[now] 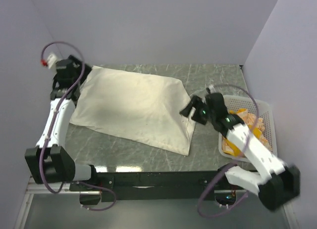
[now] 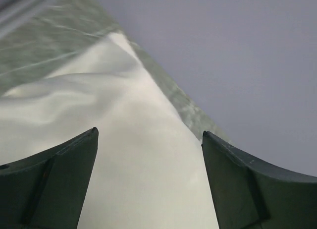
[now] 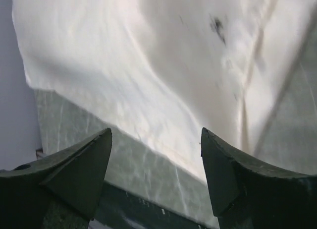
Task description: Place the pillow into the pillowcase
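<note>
The pillowcase [image 1: 133,107] is a large plain cream sack lying across the middle of the green marble table, and it lies nearly flat. The printed pillow does not show on its own; only a small dark mark [image 3: 216,25] shows on the fabric in the right wrist view. My left gripper [image 1: 74,74] is open at the sack's far left corner, with nothing between its fingers [image 2: 59,174]. My right gripper [image 1: 190,109] is open beside the sack's right edge and holds nothing.
A white mesh basket [image 1: 265,112] with orange packets stands at the right edge, under my right arm. Lilac walls close in the back and both sides. A dark rail [image 1: 163,178] runs along the table's near edge.
</note>
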